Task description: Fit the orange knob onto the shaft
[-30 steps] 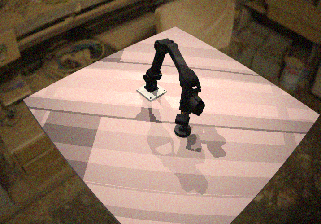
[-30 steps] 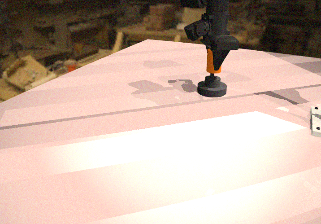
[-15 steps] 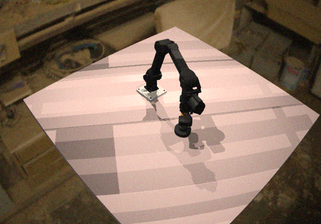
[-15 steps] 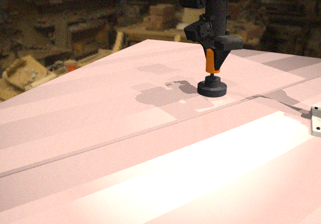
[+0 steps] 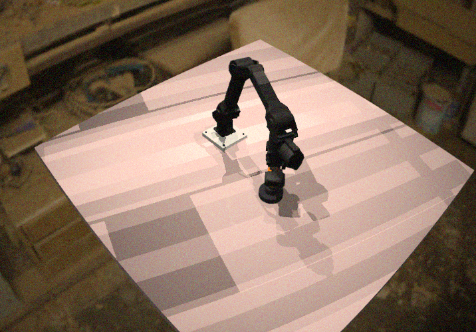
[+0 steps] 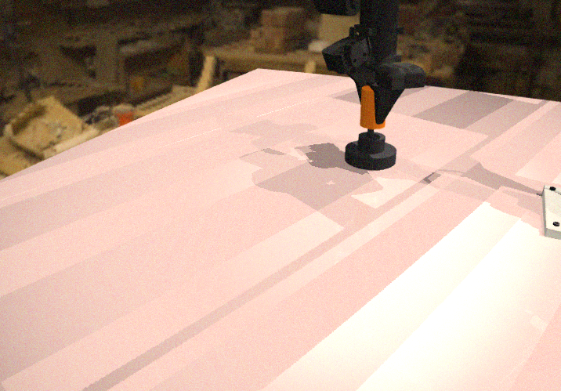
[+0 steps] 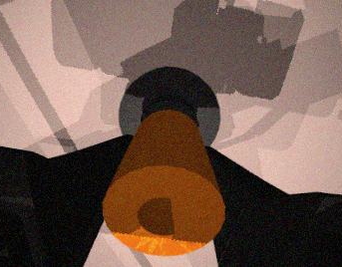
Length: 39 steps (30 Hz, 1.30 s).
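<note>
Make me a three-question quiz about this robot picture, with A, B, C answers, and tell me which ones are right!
1. Where is the knob?
A. Lying on the table
B. Right above the round pedestal
C. Beside the white base plate

2. What colour is the knob?
A. Orange
B. Green
C. Blue

3. What is the gripper doing?
A. Open and holding nothing
B. Shut on nothing
C. Shut on the knob

Answers:
1. B, the exterior view shows the knob upright over the pedestal, with a bit of the dark shaft showing under it.
2. A, it looks orange in the exterior and wrist views.
3. C, the dark fingers press the knob's sides.
</note>
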Tool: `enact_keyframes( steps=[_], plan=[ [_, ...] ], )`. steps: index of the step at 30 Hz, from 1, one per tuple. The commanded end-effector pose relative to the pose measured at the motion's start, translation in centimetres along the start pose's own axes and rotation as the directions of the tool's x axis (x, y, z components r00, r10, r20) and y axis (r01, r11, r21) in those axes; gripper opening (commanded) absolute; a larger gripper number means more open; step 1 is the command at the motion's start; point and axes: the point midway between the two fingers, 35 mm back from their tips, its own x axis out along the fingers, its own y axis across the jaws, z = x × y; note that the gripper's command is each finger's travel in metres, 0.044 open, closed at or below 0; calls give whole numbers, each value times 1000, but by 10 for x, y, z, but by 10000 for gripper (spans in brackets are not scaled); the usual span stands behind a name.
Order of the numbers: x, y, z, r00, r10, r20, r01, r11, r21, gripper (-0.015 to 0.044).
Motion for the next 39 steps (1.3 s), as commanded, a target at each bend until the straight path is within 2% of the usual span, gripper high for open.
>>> enact_keyframes(
  steps=[1,9,16,39],
  plan=[
    [0,0,0,1000,-2,-1,2,1000,-6,0],
    [-5,-1,0,1000,-2,-1,2,1000,-15,0],
    [-3,-1,0,1000,-2,-1,2,977,-214,0],
    [-2,-1,0,1000,-2,-1,1,977,-214,0]
  ],
)
